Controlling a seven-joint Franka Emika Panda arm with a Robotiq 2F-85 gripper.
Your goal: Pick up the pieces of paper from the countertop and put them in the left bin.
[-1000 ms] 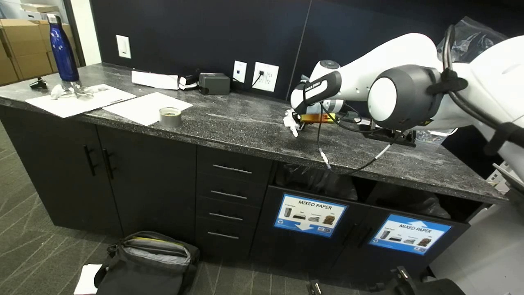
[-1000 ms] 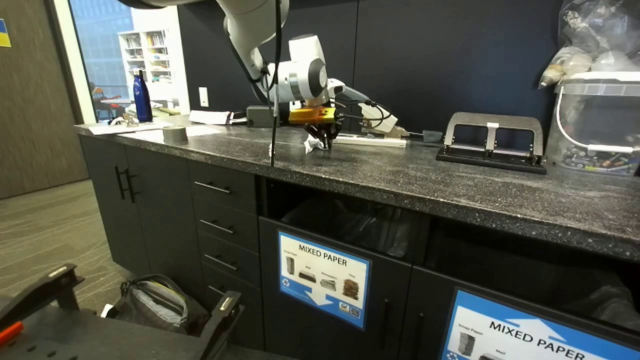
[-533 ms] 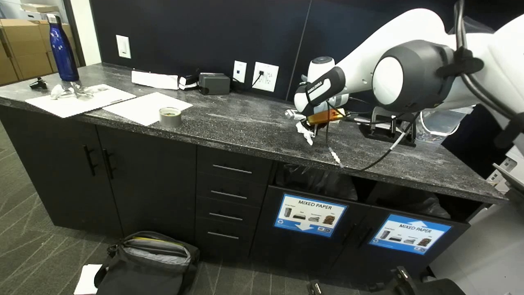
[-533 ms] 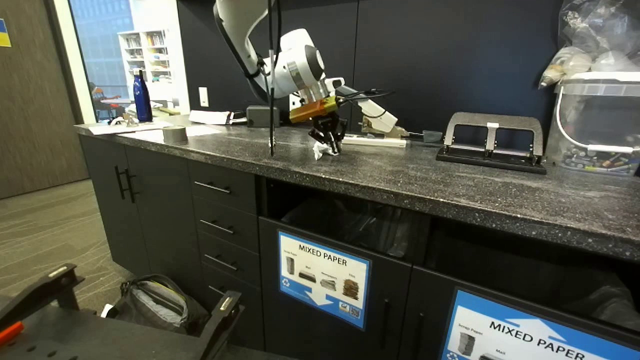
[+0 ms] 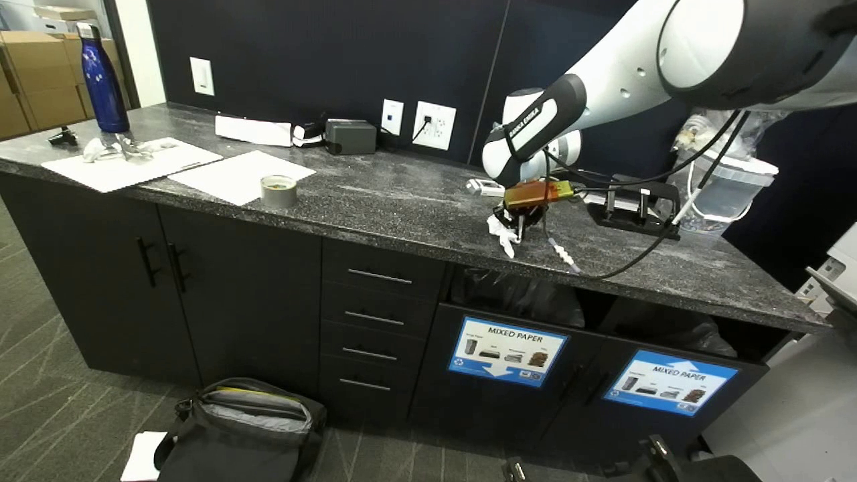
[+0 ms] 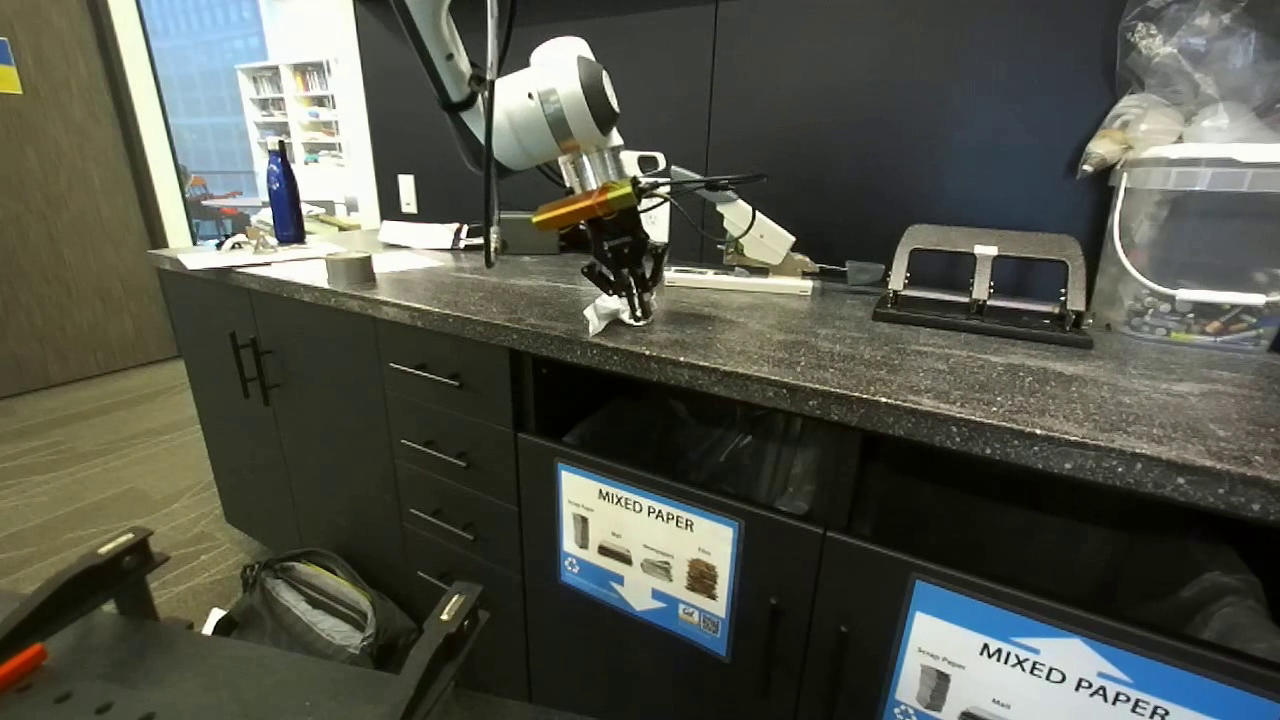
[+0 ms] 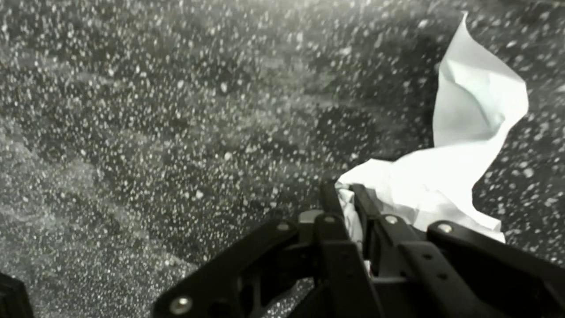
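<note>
My gripper (image 7: 345,190) is shut on a crumpled white paper piece (image 7: 446,172), which is pinched between the fingertips and fans out to one side. In both exterior views the gripper (image 5: 519,234) hangs low over the speckled countertop (image 5: 402,207), near its front edge. Whether the paper touches the stone, I cannot tell. More crumpled scraps (image 5: 100,150) lie on a flat white sheet at the counter's far end. Below the counter is the left bin (image 6: 640,640), its front bearing a blue-and-white label, with a dark slot above it.
A tape roll (image 5: 278,193), flat sheets (image 5: 234,179) and a blue bottle (image 5: 104,80) stand or lie toward the far end. A hole punch (image 6: 985,285) and a clear bucket (image 6: 1190,250) occupy the opposite end. Behind the gripper sits a white stapler-like device (image 6: 760,240).
The gripper has carried the held paper across the counter toward its front edge, above the left bin's side. The upper arm has lifted. The grip on the paper stays the same.
</note>
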